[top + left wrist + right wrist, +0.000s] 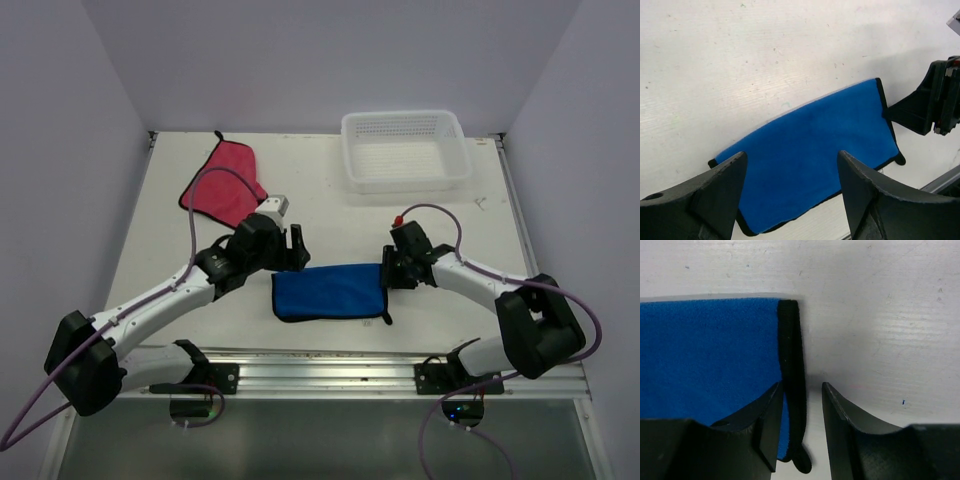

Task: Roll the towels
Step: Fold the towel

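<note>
A bright blue towel (330,292) with dark edging lies flat as a wide strip near the table's front edge. In the left wrist view it is the blue towel (810,150), spread below my left gripper (791,154), whose jaws are wide apart with nothing between them. From above, that left gripper (297,248) hovers at the towel's far left corner. My right gripper (385,272) is at the towel's right end. The right gripper (801,385) straddles the dark edging (792,355) of the blue towel (710,350), jaws apart and not pinching it. The pink-red towel (225,185) lies flat at the far left.
A white mesh basket (405,150) stands at the back right of the table. The right gripper (935,102) shows at the right edge of the left wrist view. A metal rail (330,370) runs along the near edge.
</note>
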`<action>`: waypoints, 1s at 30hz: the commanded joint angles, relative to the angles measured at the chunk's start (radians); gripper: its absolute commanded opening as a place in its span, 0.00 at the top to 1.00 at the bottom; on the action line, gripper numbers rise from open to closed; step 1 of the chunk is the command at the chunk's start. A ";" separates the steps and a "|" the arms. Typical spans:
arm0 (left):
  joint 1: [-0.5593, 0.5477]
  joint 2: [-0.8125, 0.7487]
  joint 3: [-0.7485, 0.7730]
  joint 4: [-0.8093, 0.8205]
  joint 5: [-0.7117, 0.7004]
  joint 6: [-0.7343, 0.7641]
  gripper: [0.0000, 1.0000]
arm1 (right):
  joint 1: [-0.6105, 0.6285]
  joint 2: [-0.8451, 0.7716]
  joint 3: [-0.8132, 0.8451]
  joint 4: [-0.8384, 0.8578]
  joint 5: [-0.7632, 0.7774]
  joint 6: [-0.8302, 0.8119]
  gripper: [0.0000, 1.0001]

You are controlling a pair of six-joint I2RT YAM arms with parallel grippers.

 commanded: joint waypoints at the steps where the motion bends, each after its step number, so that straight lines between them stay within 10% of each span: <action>1: 0.013 -0.036 -0.039 -0.016 -0.037 0.006 0.23 | 0.000 -0.008 -0.023 0.041 -0.044 0.012 0.59; 12: 0.022 -0.107 -0.243 0.062 -0.079 -0.102 0.24 | 0.028 0.024 -0.018 -0.056 0.081 -0.007 0.74; 22: 0.025 -0.096 -0.292 0.088 -0.090 -0.114 0.49 | 0.026 0.005 0.010 -0.131 0.103 -0.023 0.99; 30: 0.025 -0.015 -0.294 0.122 -0.085 -0.106 0.69 | 0.026 -0.083 0.118 -0.275 0.143 -0.082 1.00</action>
